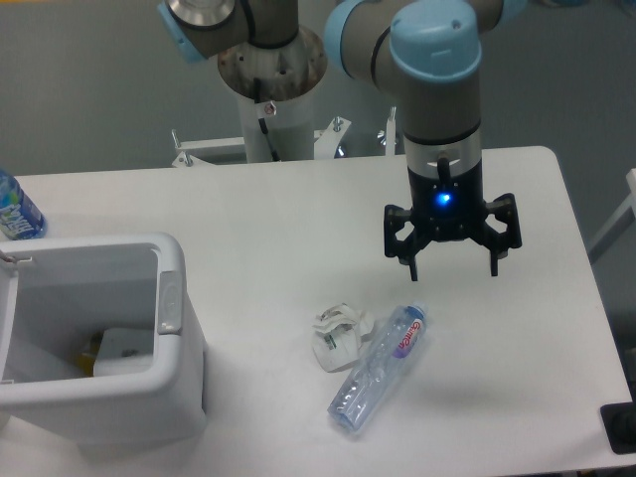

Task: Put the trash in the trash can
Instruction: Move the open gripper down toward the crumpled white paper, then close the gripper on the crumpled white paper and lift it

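Hovering over the right half of the white table (248, 229), my two-finger gripper (452, 266) has its jaws spread wide and holds nothing. The crushed clear plastic bottle with the red-purple label (381, 369) lies below and a little to the left of the jaws in the camera view, toward the table's front edge. Its long axis runs diagonally, pale cap pointing up toward the gripper and base toward the front edge. The crumpled white paper wad with greenish marks (339, 335) sits touching the bottle's left side. I judge the jaws must turn across that diagonal before closing. The boxy white plastic trash can (174, 383) stands at the front left corner, well apart, with bare tabletop between. A blue-labelled bottle (15, 209) stands at the left edge.
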You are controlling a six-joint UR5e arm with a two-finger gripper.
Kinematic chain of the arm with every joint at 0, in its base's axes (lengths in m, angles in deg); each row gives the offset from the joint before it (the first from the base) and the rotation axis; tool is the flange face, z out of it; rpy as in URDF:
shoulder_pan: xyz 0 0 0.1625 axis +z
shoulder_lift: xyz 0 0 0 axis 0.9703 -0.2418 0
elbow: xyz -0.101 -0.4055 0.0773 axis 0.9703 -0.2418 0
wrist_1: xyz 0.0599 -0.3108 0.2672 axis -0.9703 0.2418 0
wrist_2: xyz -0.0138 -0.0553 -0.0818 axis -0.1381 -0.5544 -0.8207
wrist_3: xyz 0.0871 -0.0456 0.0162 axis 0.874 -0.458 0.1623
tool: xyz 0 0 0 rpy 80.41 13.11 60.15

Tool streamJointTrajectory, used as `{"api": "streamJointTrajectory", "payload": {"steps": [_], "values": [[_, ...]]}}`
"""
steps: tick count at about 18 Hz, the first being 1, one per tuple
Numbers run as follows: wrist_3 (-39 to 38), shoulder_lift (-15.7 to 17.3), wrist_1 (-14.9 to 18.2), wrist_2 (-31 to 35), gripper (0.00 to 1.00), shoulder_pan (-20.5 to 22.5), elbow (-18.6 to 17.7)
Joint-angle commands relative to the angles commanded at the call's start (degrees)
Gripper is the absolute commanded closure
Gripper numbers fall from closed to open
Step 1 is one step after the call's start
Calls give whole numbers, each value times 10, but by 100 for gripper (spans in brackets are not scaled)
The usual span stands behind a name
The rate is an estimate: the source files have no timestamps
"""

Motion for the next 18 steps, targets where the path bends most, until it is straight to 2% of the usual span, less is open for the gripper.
{"api": "streamJointTrajectory", "payload": {"steps": [2, 6, 11, 13, 18], "values": [[22, -1, -4, -2, 0, -8, -23], [166, -4, -4, -3, 0, -23, -72], [298, -47, -4, 2, 0, -44, -87], [326, -69, -4, 3, 0, -56, -87], [330, -116, -14, 4, 0, -79, -89]]}}
